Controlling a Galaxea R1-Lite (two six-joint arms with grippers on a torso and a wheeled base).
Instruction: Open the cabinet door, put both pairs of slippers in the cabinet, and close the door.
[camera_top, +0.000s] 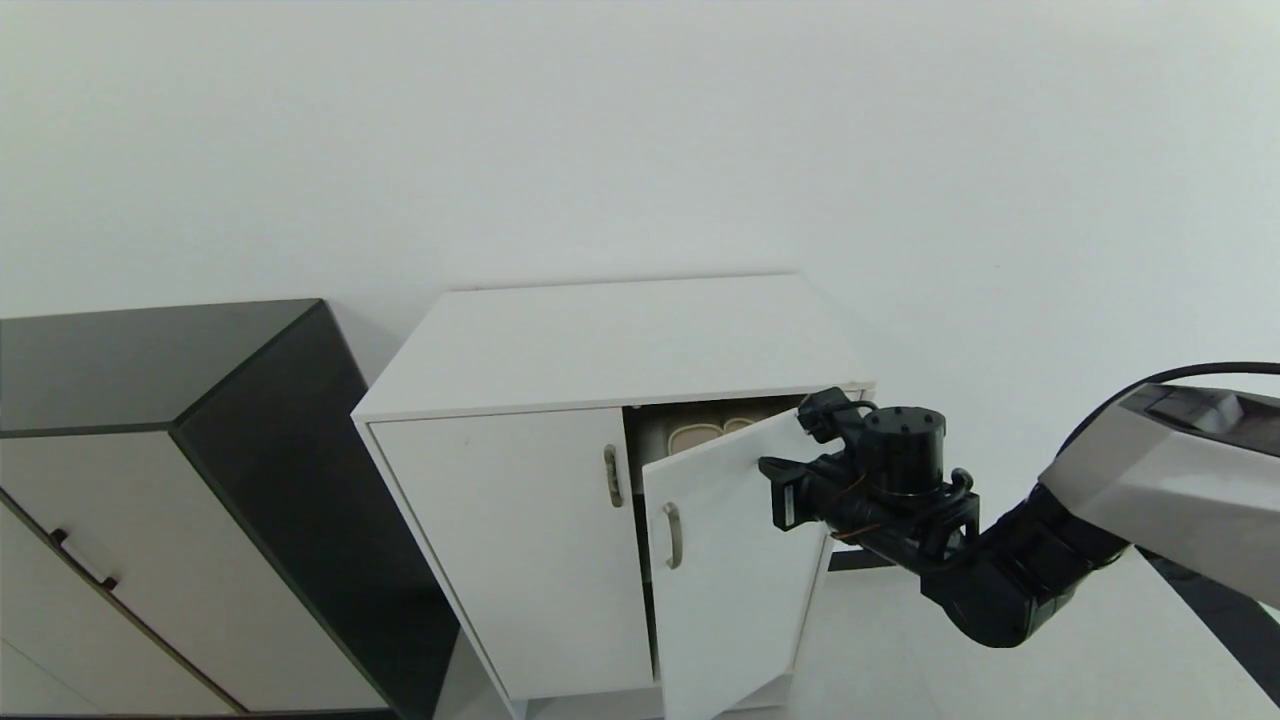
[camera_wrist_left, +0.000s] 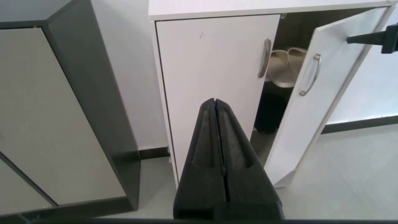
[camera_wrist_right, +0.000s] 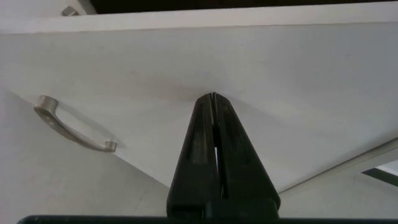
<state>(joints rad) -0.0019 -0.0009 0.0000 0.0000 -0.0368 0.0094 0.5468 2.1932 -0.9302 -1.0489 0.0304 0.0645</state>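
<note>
The white cabinet (camera_top: 620, 345) has its left door (camera_top: 510, 540) closed and its right door (camera_top: 735, 580) swung partly out. Through the gap, beige slippers (camera_top: 705, 432) rest on an upper shelf, also seen as slippers (camera_wrist_left: 286, 64) from the left wrist. My right gripper (camera_top: 776, 492) is shut, with its tip against the outer face of the right door (camera_wrist_right: 280, 81), away from the door handle (camera_wrist_right: 71, 127). My left gripper (camera_wrist_left: 215, 103) is shut on nothing and hangs low in front of the left door (camera_wrist_left: 211, 56).
A dark cabinet (camera_top: 270, 440) with light fronts stands close to the white cabinet's left side. A white wall runs behind both. Pale floor (camera_top: 880, 650) lies open to the right of the open door.
</note>
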